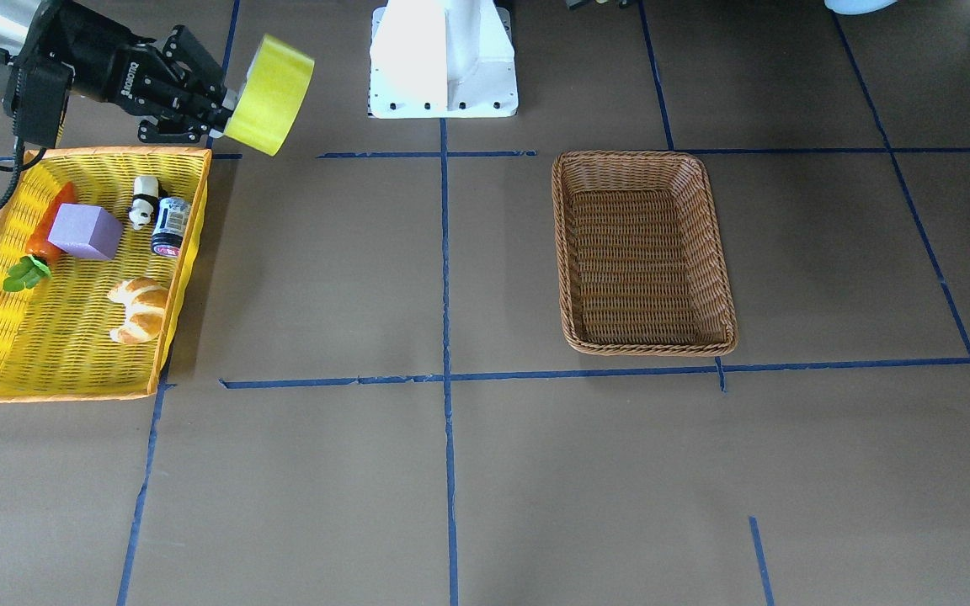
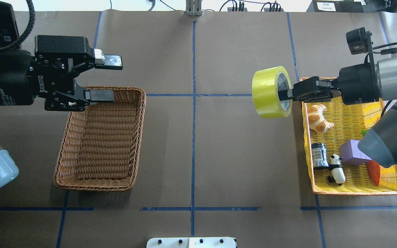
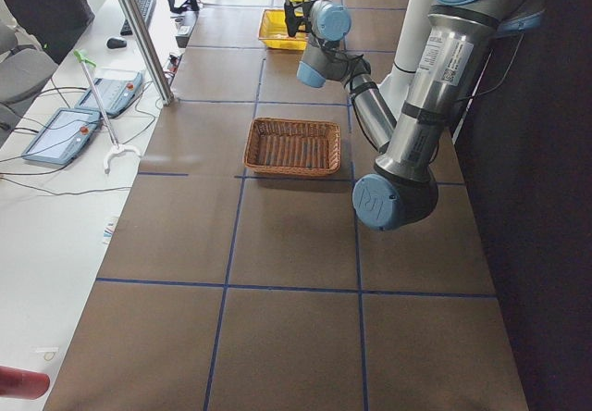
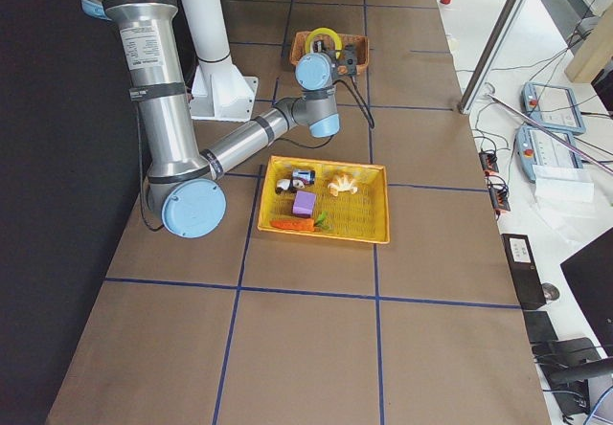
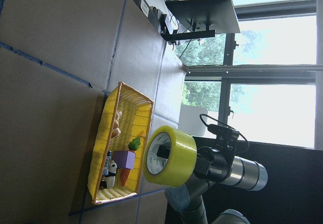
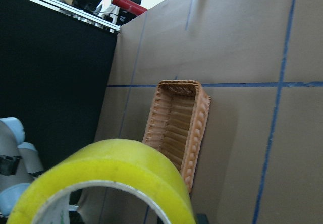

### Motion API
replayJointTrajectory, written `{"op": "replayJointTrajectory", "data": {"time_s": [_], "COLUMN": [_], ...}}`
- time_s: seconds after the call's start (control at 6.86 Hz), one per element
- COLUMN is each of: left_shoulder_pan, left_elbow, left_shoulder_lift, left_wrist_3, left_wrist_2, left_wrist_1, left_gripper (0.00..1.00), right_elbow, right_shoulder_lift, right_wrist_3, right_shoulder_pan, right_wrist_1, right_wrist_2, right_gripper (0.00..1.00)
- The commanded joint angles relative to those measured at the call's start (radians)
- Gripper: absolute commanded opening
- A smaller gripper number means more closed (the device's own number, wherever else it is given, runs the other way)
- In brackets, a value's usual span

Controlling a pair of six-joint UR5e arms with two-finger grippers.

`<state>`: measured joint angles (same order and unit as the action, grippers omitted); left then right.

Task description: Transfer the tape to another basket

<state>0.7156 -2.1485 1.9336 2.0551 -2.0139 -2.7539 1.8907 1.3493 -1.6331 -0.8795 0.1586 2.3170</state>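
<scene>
My right gripper point(image 2: 288, 93) is shut on the tape point(image 2: 269, 92), a wide yellow-green roll with a white printed core, gripped through its wall. The roll hangs in the air just past the yellow tray's inner edge, core facing the gripper. It also shows in the front view point(image 1: 270, 94), the left wrist view point(image 5: 169, 156) and the right wrist view point(image 6: 111, 168). The brown wicker basket point(image 2: 91, 187) sits empty on my left side of the table point(image 1: 645, 347). My left gripper point(image 2: 110, 78) is open and empty, above the basket's far end.
The yellow, orange-rimmed tray point(image 2: 357, 191) under my right arm holds a croissant point(image 2: 317, 117), a dark can point(image 2: 319, 155), a panda figure point(image 2: 336, 168), a purple block point(image 2: 352, 153) and a carrot point(image 2: 374, 172). Brown paper with blue tape lines lies between tray and basket.
</scene>
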Motion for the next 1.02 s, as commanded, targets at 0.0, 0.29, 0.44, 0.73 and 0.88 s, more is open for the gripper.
{"op": "replayJointTrajectory", "data": {"time_s": [0.0,0.29,0.44,0.73,0.88], "left_shoulder_pan": [-0.158,-0.214,-0.249,-0.283,-0.283], "left_elbow": [-0.004,0.002,0.001,0.004,0.009], "left_shoulder_lift": [0.024,0.071,0.086,0.087,0.087], "left_wrist_3": [0.008,0.008,0.008,0.007,0.005], "left_wrist_2": [0.177,0.202,0.245,0.299,0.299], "left_wrist_1": [-0.11,-0.153,-0.158,-0.193,-0.19], "left_gripper": [1.0,1.0,1.0,1.0,1.0], "right_elbow": [0.002,0.046,0.068,0.088,0.106], "right_shoulder_lift": [-0.042,-0.044,-0.045,-0.045,-0.045], "right_wrist_3": [-0.083,-0.083,-0.085,-0.115,-0.138], "right_shoulder_pan": [0.04,0.155,0.187,0.208,0.215], "right_wrist_1": [-0.146,-0.206,-0.206,-0.206,-0.205], "right_wrist_2": [-0.042,-0.169,-0.191,-0.192,-0.194], "right_gripper": [0.0,0.0,0.0,0.0,0.0]}}
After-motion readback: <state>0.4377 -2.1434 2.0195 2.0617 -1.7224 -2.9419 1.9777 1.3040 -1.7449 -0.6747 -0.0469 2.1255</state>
